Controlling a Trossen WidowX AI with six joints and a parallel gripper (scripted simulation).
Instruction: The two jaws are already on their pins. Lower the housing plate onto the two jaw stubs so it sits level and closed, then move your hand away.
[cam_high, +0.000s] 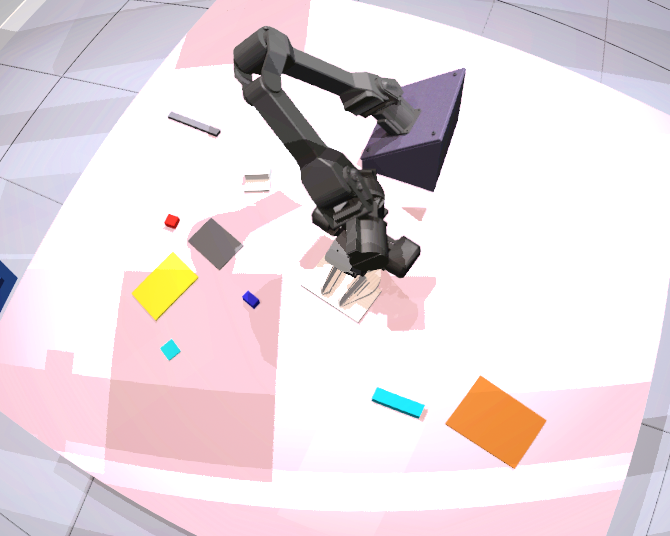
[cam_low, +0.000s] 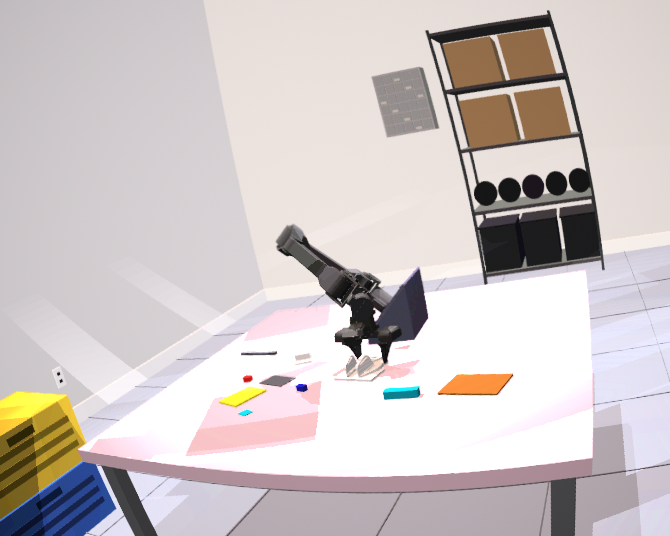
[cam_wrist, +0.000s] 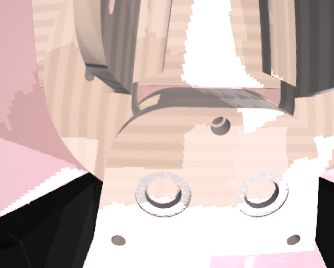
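Observation:
The pale housing plate (cam_wrist: 210, 150) has two ringed holes; part of it shows grey beside the wrist in the top view (cam_high: 336, 258). My gripper (cam_wrist: 205, 183) (cam_low: 372, 359) is shut on the housing plate, with one black finger at each side edge. Pale round ends show inside both rings; how far the plate is down on the stubs cannot be told. The left jaw (cam_high: 333, 280) and right jaw (cam_high: 356, 288) lie side by side, with a gap between them, on the pale base plate (cam_high: 353, 314) (cam_low: 360, 378). The jaws' rear ends are hidden under the plate and wrist.
A white bracket (cam_high: 257, 190), grey bar (cam_high: 192, 123), red cube (cam_high: 172, 221), dark grey plate (cam_high: 215, 243), yellow plate (cam_high: 164, 286) and blue block (cam_high: 250, 299) lie left. A cyan bar (cam_high: 397, 402) and orange plate (cam_high: 495, 421) lie at the front right.

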